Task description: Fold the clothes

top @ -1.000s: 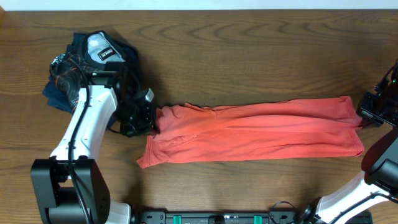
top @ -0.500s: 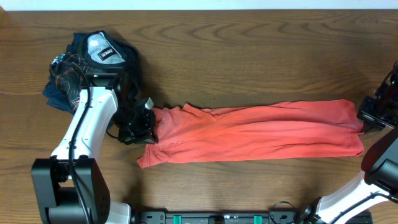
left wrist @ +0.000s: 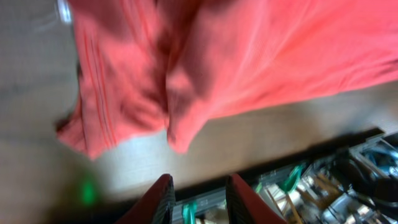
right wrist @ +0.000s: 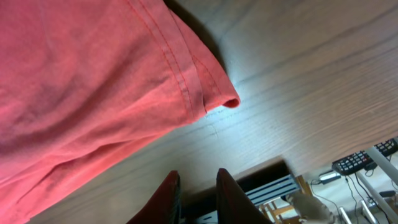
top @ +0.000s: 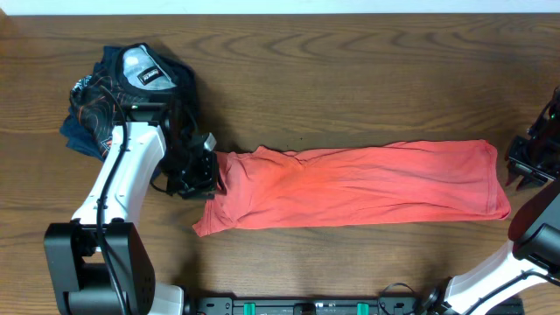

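Coral-red T-shirt point(top: 359, 184) flat between left fingers point(left wrist: 163, 199), right fingers point(right wrist: 233, 196); both parted, empty.

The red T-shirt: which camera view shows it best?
The overhead view: the whole red T-shirt lies there as one long band. The left wrist view shows only blurred folds of one end; the right wrist view only a hemmed corner.

T-shirt point(right wrist: 81, 81): hemmed corner flat on table point(right wrist: 323, 93) | right claw point(right wrist: 198, 175): slightly parted, empty
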